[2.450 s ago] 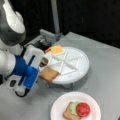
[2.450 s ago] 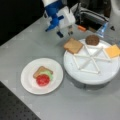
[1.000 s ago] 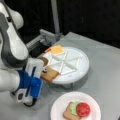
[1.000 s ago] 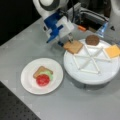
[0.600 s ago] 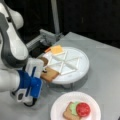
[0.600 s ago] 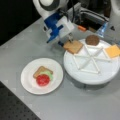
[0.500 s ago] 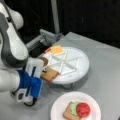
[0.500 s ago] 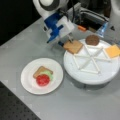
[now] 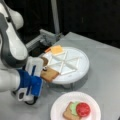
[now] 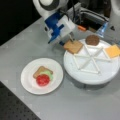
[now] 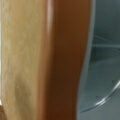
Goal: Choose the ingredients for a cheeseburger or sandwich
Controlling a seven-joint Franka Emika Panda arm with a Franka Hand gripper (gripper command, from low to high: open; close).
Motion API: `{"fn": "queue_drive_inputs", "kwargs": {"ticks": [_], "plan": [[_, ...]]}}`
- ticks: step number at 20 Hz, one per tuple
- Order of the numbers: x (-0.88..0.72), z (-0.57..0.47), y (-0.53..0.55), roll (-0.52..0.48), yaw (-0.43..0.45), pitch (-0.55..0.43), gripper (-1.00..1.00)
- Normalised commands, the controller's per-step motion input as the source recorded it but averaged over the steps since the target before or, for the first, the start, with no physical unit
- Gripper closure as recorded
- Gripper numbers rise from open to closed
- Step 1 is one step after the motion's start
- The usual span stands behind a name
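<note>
While no legible writing is showing anywhere, the gripper (image 10: 70, 39) is sitting at the divided tray's (image 10: 100, 72) rim, its fingers open around the edge of a bread slice (image 10: 73, 46) lying in a tray section near the patty (image 10: 92, 39) and cheese (image 10: 113, 51). Bread, lettuce (image 10: 48, 74) and tomato (image 10: 42, 80) are lying stacked on the white plate (image 10: 27, 80).

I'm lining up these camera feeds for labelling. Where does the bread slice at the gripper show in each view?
A front view: bread slice at the divided tray's left edge, beside the gripper.
A front view: bread slice on the tray's upper-left edge.
Wrist view: bread slice fills the left, very close.
Shared landmark: the divided tray.
</note>
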Motion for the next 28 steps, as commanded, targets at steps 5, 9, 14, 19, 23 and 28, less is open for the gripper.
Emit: {"fn": "queue_drive_inputs", "kwargs": {"ticks": [5, 9, 14, 19, 23, 28], "plan": [[0.04, 0.07, 0.04, 0.13, -0.106, -0.012, -1.0], [0.04, 0.09, 0.04, 0.1, -0.103, -0.003, 1.0], [0.03, 0.13, 0.07, 0.086, -0.12, 0.03, 1.0], [0.03, 0.14, 0.12, 0.079, -0.138, 0.043, 1.0], [0.03, 0.13, 0.12, 0.066, -0.141, 0.03, 1.0], [0.04, 0.13, 0.11, 0.059, -0.137, 0.028, 1.0]]}}
